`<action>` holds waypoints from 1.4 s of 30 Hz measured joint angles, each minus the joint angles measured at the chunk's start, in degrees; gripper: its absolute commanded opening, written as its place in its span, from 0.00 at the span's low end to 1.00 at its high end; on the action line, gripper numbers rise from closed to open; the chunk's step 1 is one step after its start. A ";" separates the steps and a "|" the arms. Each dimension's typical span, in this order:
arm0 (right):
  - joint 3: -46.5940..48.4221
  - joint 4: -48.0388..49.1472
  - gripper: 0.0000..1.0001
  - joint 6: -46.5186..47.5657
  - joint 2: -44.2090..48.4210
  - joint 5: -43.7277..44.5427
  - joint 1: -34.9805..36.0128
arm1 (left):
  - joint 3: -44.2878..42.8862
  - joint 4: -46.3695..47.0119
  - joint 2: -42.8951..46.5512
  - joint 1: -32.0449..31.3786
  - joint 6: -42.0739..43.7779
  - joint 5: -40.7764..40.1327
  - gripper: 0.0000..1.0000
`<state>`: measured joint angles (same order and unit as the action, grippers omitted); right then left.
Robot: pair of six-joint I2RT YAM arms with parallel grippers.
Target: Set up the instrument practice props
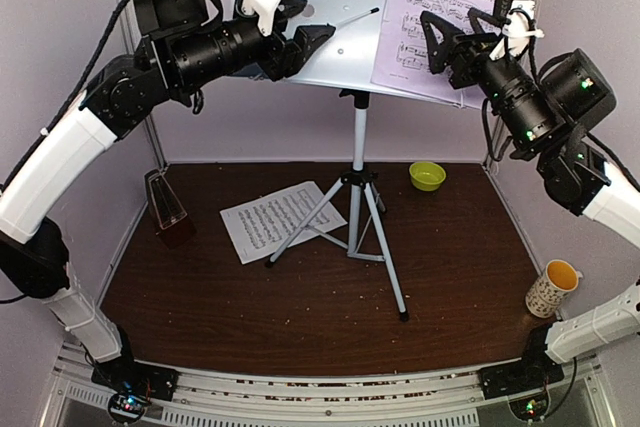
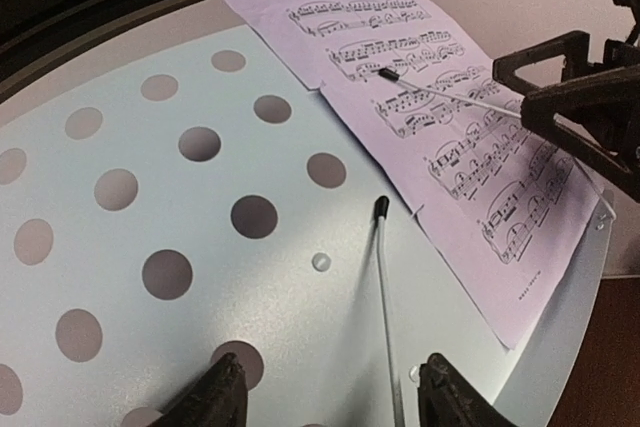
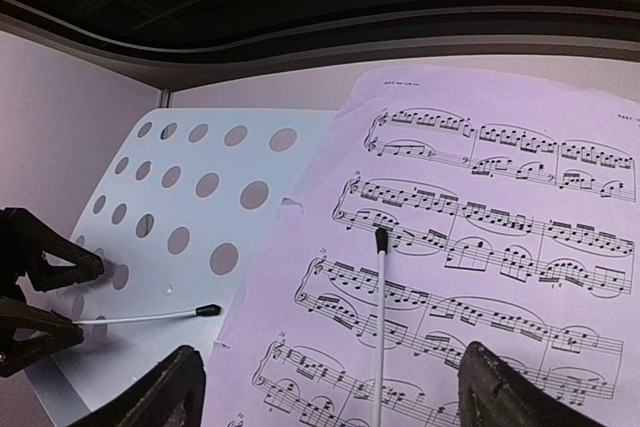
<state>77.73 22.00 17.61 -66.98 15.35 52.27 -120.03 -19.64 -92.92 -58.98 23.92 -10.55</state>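
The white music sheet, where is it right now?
In the top view the white music sheet lies flat on the dark table, left of centre, between the metronome and the tripod legs, one leg crossing over its edge.

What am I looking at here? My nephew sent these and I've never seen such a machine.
Two robot arms are bolted at the near edge of a brown table. One picture comes from a fixed camera above and behind them; the other two come from cameras on each wrist, looking past that arm's own fingers.

Both arms reach up to a white music stand on a tripod. A lavender sheet rests on its right half, under a thin clip wire. The left fingers and right fingers stand open at the stand's lower edge, holding nothing.

On the table lie a white sheet, a metronome, a green bowl and a cup.
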 measured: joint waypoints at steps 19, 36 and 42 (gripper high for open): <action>-1.42 -0.02 0.82 0.46 -0.81 5.25 0.07 | 11.91 7.02 4.87 -0.46 -1.55 -8.94 0.31; -1.53 0.04 0.80 1.33 -0.87 7.65 0.07 | 21.97 27.12 7.50 -0.70 -12.09 -16.39 0.00; -1.53 0.04 0.80 1.53 -0.87 7.67 0.07 | 25.46 34.58 8.22 -0.66 -14.80 -19.69 0.00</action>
<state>76.20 22.04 19.14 -67.85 23.03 52.34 -94.56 14.94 -84.71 -59.64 9.13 -30.24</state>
